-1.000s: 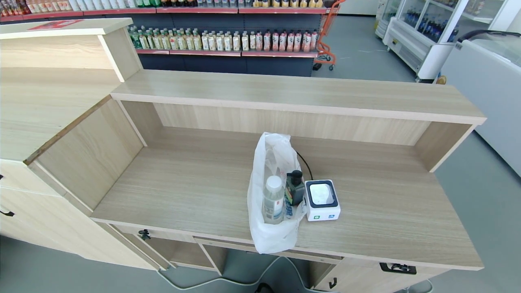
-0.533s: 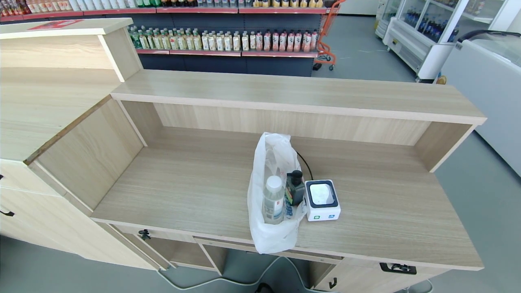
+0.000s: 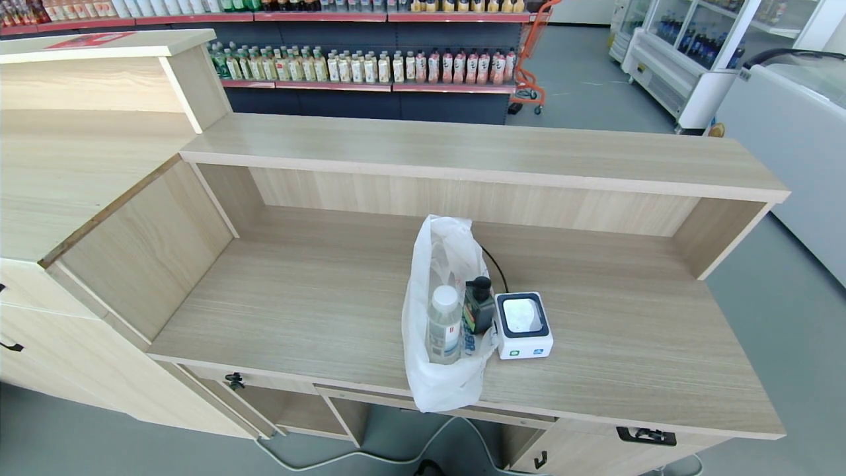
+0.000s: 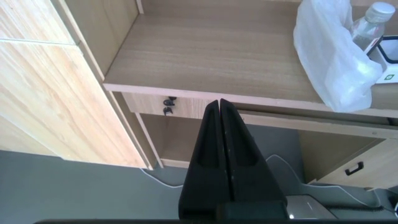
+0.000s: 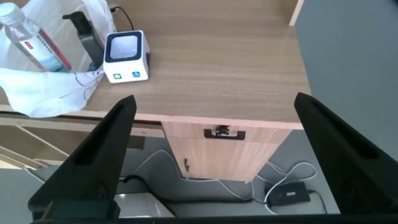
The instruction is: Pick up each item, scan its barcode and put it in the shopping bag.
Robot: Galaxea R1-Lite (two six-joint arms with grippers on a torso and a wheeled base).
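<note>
On the counter (image 3: 628, 344), shopping bag (image 3: 439, 387) neighbours scanner (image 3: 523, 324); left jaws closed, right jaws spread.

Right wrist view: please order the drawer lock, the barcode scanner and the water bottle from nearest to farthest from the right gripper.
1. The drawer lock, on the counter's front, facing the right gripper.
2. The barcode scanner, on the countertop.
3. The water bottle, inside the shopping bag, past the scanner.

One white plastic shopping bag (image 3: 436, 390), one clear plastic water bottle (image 3: 444, 324), one dark pump bottle (image 3: 478, 305), and one white boxy scanner (image 3: 523, 327).
</note>
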